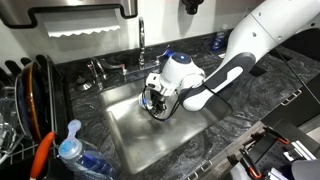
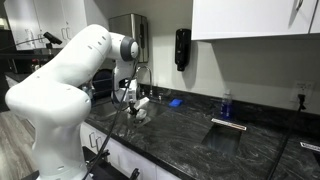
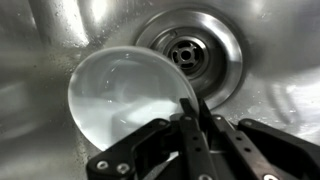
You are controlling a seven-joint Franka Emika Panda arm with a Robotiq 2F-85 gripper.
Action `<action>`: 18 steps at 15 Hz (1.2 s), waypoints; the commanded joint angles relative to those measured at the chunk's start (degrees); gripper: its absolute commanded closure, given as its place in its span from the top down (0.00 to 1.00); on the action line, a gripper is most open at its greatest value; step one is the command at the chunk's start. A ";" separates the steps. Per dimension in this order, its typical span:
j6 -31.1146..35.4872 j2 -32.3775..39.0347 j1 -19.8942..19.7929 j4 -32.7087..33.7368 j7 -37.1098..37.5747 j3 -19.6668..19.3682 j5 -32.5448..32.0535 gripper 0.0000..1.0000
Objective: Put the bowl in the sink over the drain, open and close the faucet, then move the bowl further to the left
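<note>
Your gripper (image 3: 194,110) is down in the sink (image 3: 40,40), its fingers pinched shut on the rim of the bowl (image 3: 125,100). The bowl lies just beside the drain (image 3: 190,50), overlapping the drain's edge but not covering it.

I'm working in a kitchen: steel sink (image 1: 140,128) in dark marbled countertop (image 1: 245,115), chrome faucet (image 1: 141,40) behind it, dish rack (image 1: 25,100) at frame left, white wall cabinets (image 2: 250,18) upper right.
</note>
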 commanded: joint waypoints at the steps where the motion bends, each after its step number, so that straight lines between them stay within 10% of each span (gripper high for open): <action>1: -0.62 0.76 0.41 1.78 -2.10 0.78 0.90 0.02; 12: -1.76 0.68 7.06 4.23 -0.26 0.92 0.91 0.02; 13: -2.14 0.78 6.83 4.44 -0.64 1.21 1.10 0.34; 18: -1.90 1.13 6.24 5.13 -1.33 1.67 1.27 0.63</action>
